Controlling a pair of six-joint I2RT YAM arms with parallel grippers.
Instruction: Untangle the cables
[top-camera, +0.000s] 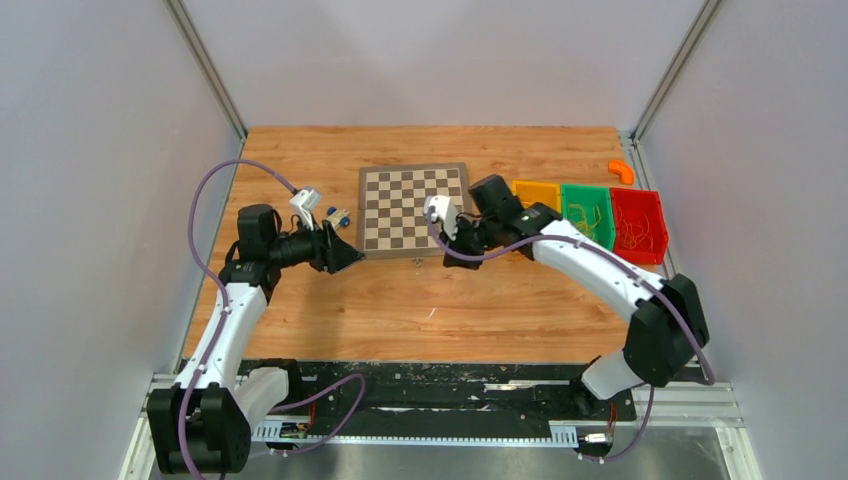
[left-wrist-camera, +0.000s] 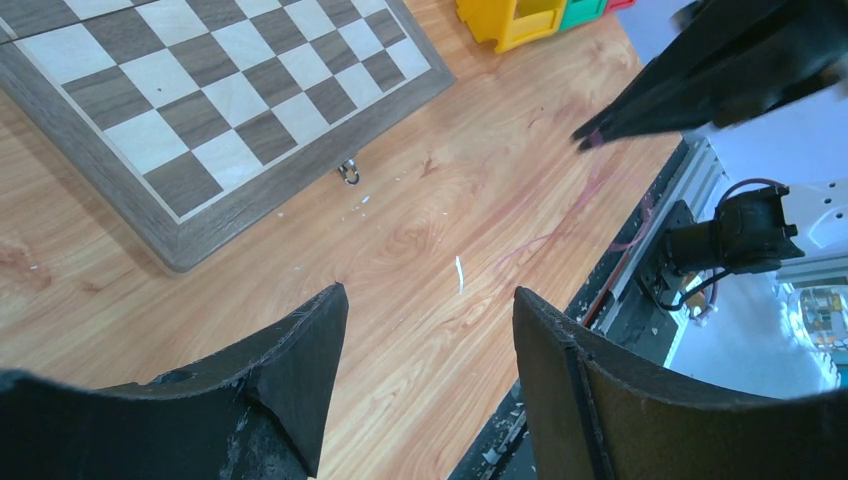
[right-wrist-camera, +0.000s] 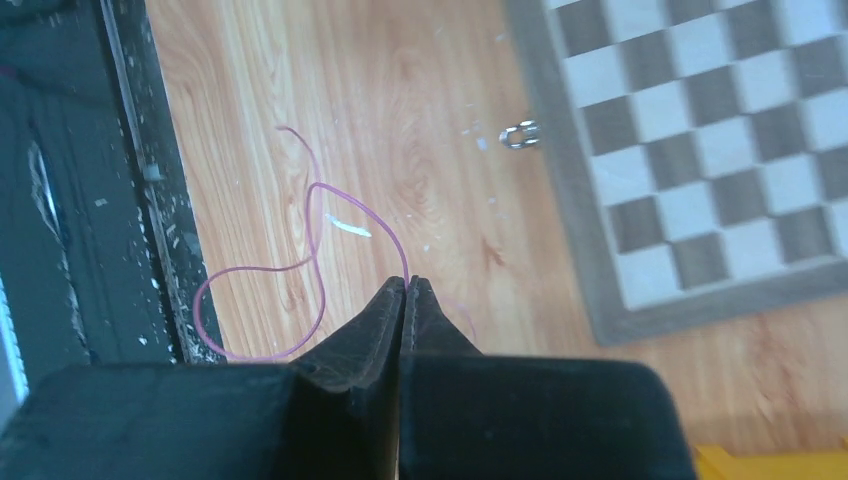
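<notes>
One of the cables, a very thin pink strand (right-wrist-camera: 316, 185), curls in loops over the wooden table toward the black front rail. Its upper end runs into the tips of my right gripper (right-wrist-camera: 408, 280), which is shut on it. From above, the right gripper (top-camera: 449, 260) hangs just in front of the chessboard's near right corner. The left wrist view shows those same closed tips (left-wrist-camera: 588, 135) at its upper right. My left gripper (left-wrist-camera: 430, 292) stands open over bare wood with nothing between its fingers. It sits left of the board (top-camera: 350, 256). More thin yellowish strands lie in the red bin (top-camera: 637, 228).
A chessboard (top-camera: 414, 208) lies at the table's middle back, its metal latch (right-wrist-camera: 518, 134) at the near edge. Yellow (top-camera: 537, 193), green (top-camera: 588, 212) and red bins stand in a row to its right. An orange piece (top-camera: 621, 170) is behind them. Small blue-white items (top-camera: 337, 217) sit left of the board.
</notes>
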